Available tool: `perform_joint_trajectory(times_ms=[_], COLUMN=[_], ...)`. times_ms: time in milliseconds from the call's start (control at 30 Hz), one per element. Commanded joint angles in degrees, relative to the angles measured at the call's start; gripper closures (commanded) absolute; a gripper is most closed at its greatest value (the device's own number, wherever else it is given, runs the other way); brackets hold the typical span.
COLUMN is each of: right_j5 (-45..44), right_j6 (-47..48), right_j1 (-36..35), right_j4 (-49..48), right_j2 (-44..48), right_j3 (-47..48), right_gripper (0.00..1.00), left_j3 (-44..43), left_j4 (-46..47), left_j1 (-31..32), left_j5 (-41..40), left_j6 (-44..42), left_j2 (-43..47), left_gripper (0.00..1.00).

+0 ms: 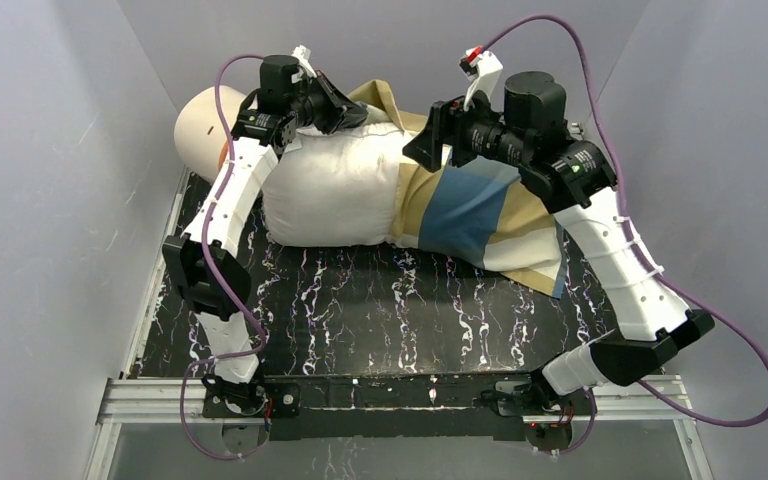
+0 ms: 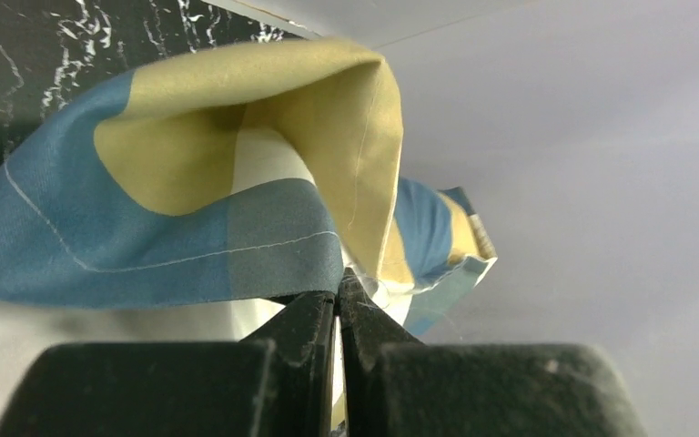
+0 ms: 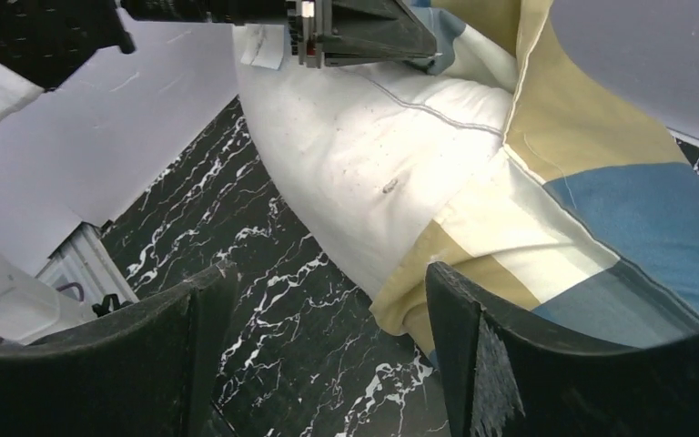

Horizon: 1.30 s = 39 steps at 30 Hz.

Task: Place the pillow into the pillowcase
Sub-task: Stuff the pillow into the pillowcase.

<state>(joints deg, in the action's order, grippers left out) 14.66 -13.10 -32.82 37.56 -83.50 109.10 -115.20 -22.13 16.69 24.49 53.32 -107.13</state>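
at the far side of the table (image 1: 380, 300), the pillow (image 1: 335, 190) lies with its right end inside the pillowcase (image 1: 470, 205), the left end bare. our left gripper (image 2: 337, 305) is pinched tight on a pillowcase edge behind the pillow. our right gripper (image 3: 323, 282) hangs wide open just above the case's mouth, gripping nothing.

I see: black white-veined tabletop (image 1: 380, 300) | cream cylinder cushion (image 1: 200, 125), orange bit showing, far left | grey walls (image 1: 50, 150) around | metal rail (image 1: 160, 395) near edge
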Motion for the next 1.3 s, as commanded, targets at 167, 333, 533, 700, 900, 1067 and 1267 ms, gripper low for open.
perform_joint_trajectory(times_ms=[167,333,533,700,900,1067,1267], right_j5=[-24.69,-25.60,-36.78,-45.06,-48.65,-50.82,-52.55], right_j6=[-16.34,0.82,34.68,54.03,49.99,35.05,19.13], right_j1=[-11.09,-21.21,-29.75,-29.33,-20.46,-13.49,-5.77], right_j4=[6.61,-5.20,-22.57,-44.17,-59.70,-56.31,-50.57], right_j2=[-8.31,-9.74,-13.83,-19.39,-24.89,-22.43,-20.31], right_j3=[-3.07,-5.65,-9.87,-18.44,-24.65,-27.56,-32.24], right_gripper=[0.25,0.21,0.08,0.04,0.75,0.99,0.99], left_j3=[5.37,9.48,9.85,9.47,9.11,9.37,8.88], left_j4=[-5.07,-5.44,-4.29,-3.60,-4.19,-6.73,-14.12], left_j1=[0.53,-1.92,-4.97,-6.45,-9.96,-11.47,-11.94], left_j5=[-2.90,-4.64,0.53,2.42,3.80,-0.74,-8.81], left_j6=[-23.60,-29.13,-27.63,-26.72,-27.24,-30.76,-33.52], left_j2=[7.91,9.84,8.64,7.92,7.88,8.89,10.52], left_gripper=[1.00,1.00,1.00,1.00,1.00,1.00,1.00])
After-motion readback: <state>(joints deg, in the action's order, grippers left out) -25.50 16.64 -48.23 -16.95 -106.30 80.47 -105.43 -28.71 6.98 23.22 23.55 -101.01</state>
